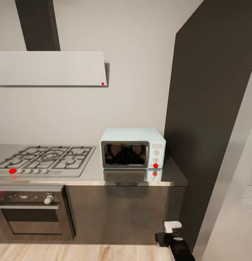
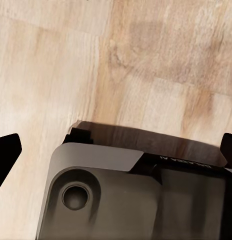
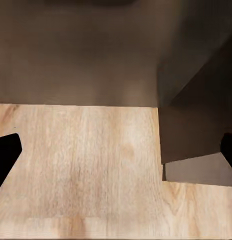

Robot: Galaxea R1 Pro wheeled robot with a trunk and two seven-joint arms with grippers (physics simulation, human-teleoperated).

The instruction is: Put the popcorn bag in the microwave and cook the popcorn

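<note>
Popcorn bag unsighted; judge it soft, light, so pinch its rolled rim. Microwave (image 1: pixel 133 148) at 12 o'clock, door closed. Both grippers spread, empty.

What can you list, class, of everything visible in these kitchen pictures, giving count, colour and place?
Pale mint-blue boxy microwave: one, door shut, on the countertop's right part.
Grey brushed-steel countertop: one, over dark cabinet fronts.
Grey gas hob with dark grey grates: one, left of the microwave.
Steel oven with bar handle: one, below the hob.
Pale flat extractor hood: one, on the wall above the hob.
Tall dark panel: one, right of the counter.
Light wood floor: beneath everything.
Right gripper: one, black fingertips apart, over the floor.
Left gripper: one, black fingertips apart, over the floor.
</note>
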